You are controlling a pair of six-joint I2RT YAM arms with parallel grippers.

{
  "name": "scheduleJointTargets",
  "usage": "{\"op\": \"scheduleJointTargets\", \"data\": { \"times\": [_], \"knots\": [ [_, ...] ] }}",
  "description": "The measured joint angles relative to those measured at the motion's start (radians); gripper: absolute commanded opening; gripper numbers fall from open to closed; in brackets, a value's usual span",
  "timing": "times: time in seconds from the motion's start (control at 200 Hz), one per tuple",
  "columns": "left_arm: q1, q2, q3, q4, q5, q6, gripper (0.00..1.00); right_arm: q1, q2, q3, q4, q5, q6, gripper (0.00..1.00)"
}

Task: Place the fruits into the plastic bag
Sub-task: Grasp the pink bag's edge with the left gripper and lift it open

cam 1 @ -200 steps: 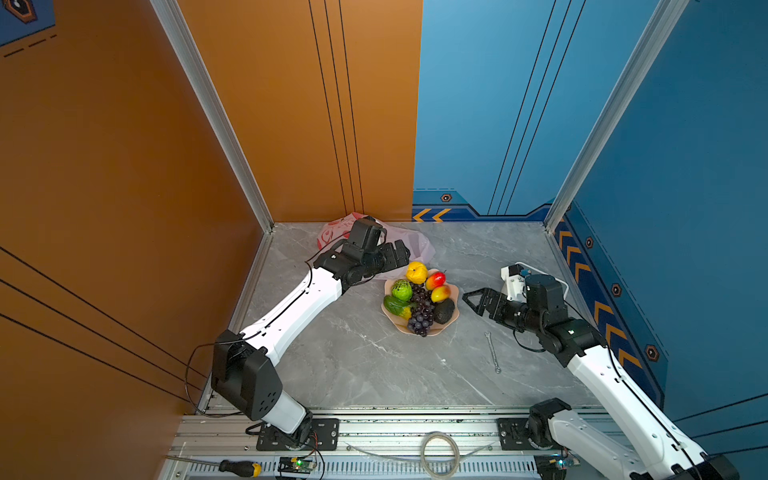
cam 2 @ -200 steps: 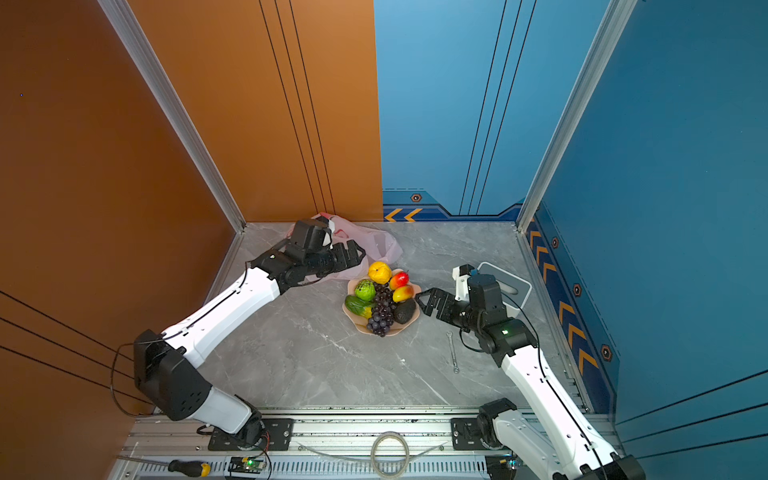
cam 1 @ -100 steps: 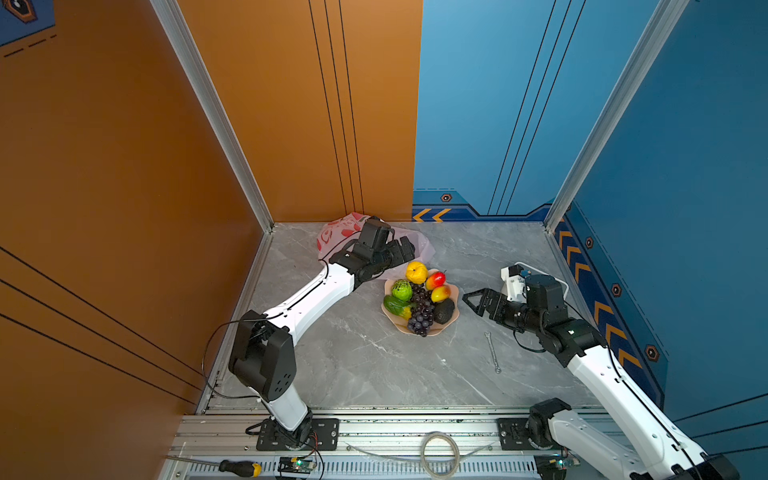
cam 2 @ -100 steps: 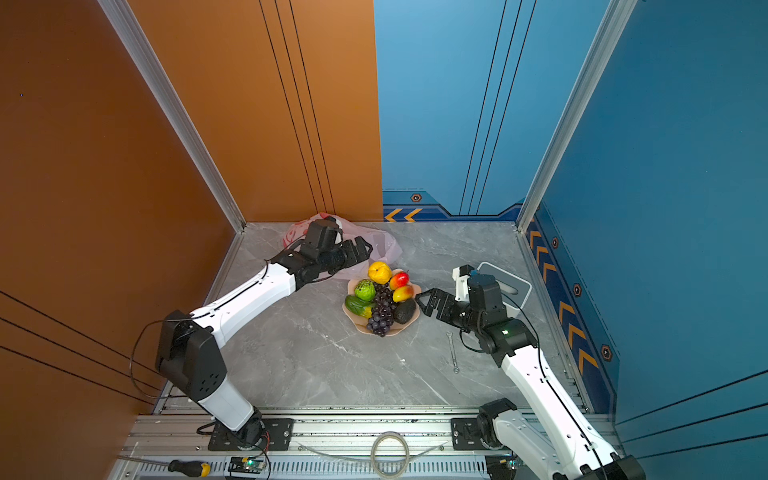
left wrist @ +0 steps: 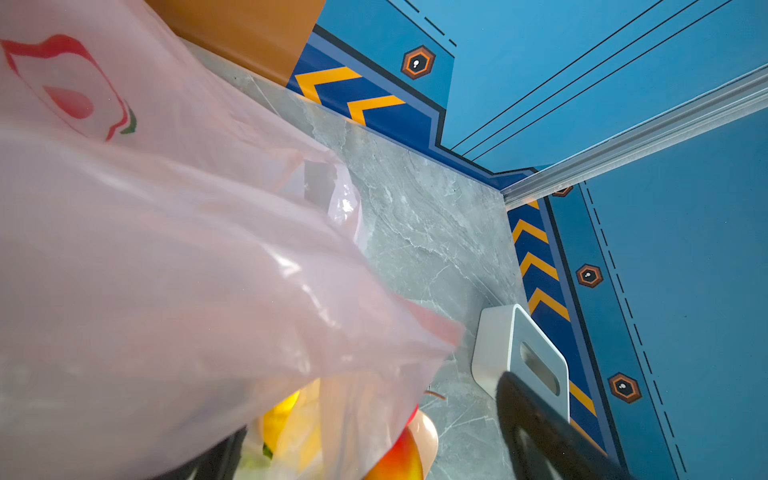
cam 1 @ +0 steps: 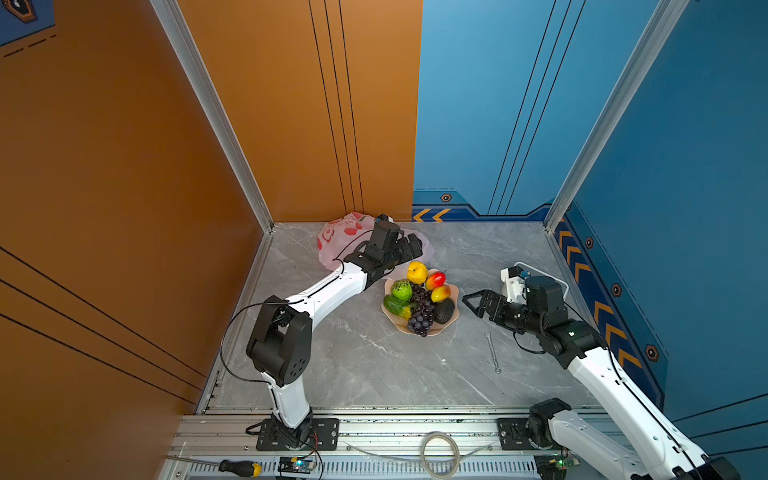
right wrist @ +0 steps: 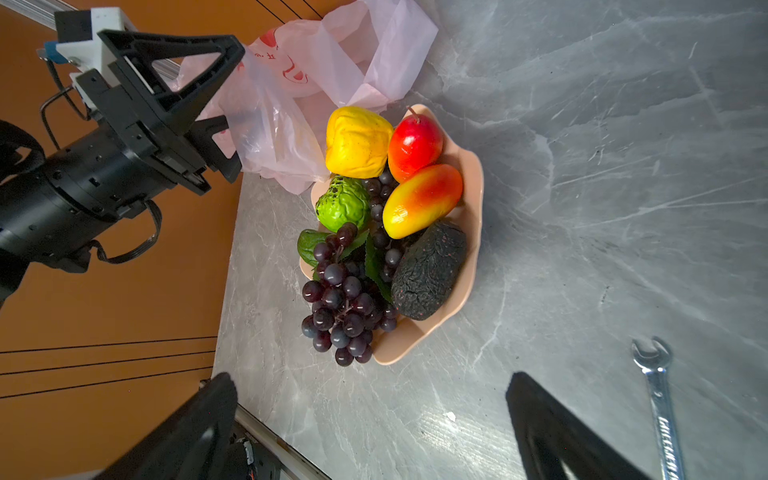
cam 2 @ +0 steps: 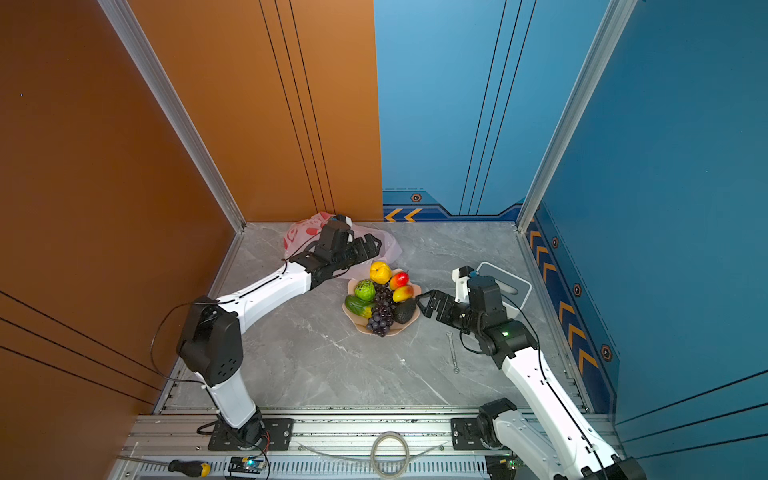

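Marble table w/ plastic bag, bowl, wrench, white box.

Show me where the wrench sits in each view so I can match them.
Both top views: wrench on the table, right of the bowl, apart from it.
Left wrist: not in it.
Right wrist: on bare table beside the bowl.
Shared landmark: plastic bag, in all four.

bowl: mid-table | wrench: flat, right of bowl | white box: right wall

Bare tabletop fronts the bowl; plastic bag behind, wrench to the right.
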Motion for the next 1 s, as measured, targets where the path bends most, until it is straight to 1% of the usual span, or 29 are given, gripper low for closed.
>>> {"op": "scheduleJointTargets", "data": {
  "times": [0.155,0.165,0.18,0.265,0.406,0.471,0.571,0.641,0.751,0.851,0.911,1.001],
  "knots": [
    [0.0,0.014,0.004,0.048,0.0,0.0,0.88,0.0,-0.008,-0.007,0.0,0.0,0.0,1.0],
    [0.0,0.014,0.004,0.051,0.0,0.0,0.84,0.0,-0.008,-0.008,0.0,0.0,0.0,1.0],
    [0.0,0.014,0.004,0.054,0.0,0.0,0.82,0.0,-0.009,-0.009,0.0,0.0,0.0,1.0],
    [0.0,0.018,0.016,0.069,0.001,0.001,0.77,0.0,-0.009,-0.013,0.0,0.0,0.0,1.0],
    [0.005,0.033,0.033,0.101,0.002,-0.005,0.62,0.001,-0.009,-0.014,0.0,0.0,0.001,1.0],
    [0.009,0.046,0.043,0.108,0.006,-0.008,0.58,0.002,-0.009,-0.015,0.0,0.0,0.001,1.0],
    [0.018,0.076,0.061,0.118,0.013,-0.018,0.47,0.006,-0.009,-0.015,0.0,0.0,0.002,1.0],
    [0.024,0.09,0.065,0.118,0.019,-0.023,0.38,0.008,-0.012,-0.018,0.001,0.001,0.005,1.0],
    [0.034,0.095,0.065,0.117,0.03,-0.031,0.16,0.01,-0.026,-0.025,0.0,0.008,0.006,1.0],
    [0.044,0.095,0.065,0.121,0.04,-0.037,0.04,0.013,-0.036,-0.026,0.0,0.014,0.008,1.0],
    [0.05,0.095,0.065,0.121,0.048,-0.035,0.0,0.013,-0.038,-0.026,0.0,0.019,0.008,1.0],
    [0.066,0.084,0.061,0.12,0.073,-0.042,0.0,0.014,-0.038,-0.026,0.0,0.024,0.009,1.0]
  ]
}}
